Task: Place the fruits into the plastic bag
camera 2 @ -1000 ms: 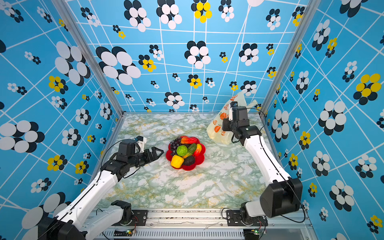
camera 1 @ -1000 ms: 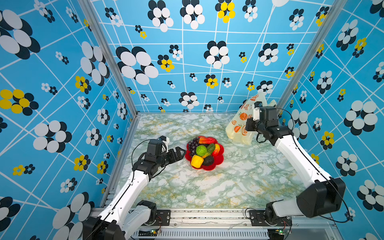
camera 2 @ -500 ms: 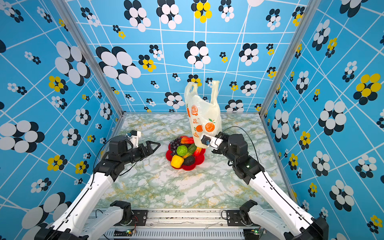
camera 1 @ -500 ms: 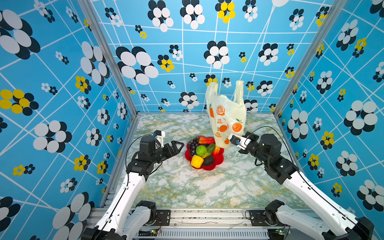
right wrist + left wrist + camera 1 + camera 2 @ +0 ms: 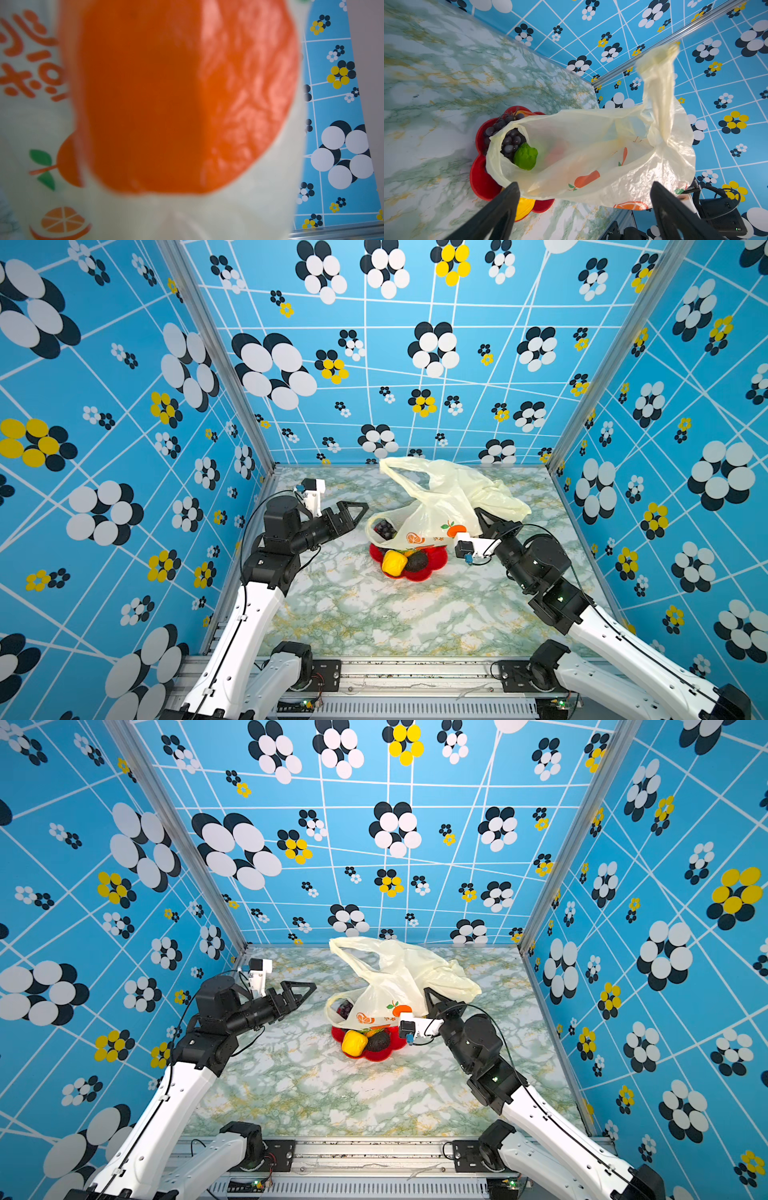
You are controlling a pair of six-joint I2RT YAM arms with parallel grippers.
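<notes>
A robotics lab test cell: blue flower-patterned wall panels (image 5: 124, 406) on aluminium posts (image 5: 222, 364) box in a marble-patterned counter (image 5: 374, 614), with two white robot arms (image 5: 249, 614) bolted to a metal rail (image 5: 415, 674).

Green-veined marble tabletop (image 5: 374, 614), red flower-shaped dish (image 5: 437, 561) on it, plastic bag (image 5: 453, 489) held up by the right gripper, partly over the dish

Both arms (image 5: 249, 614) have white links, black joints (image 5: 286, 526), and small white wrist cameras (image 5: 313, 493).
</notes>
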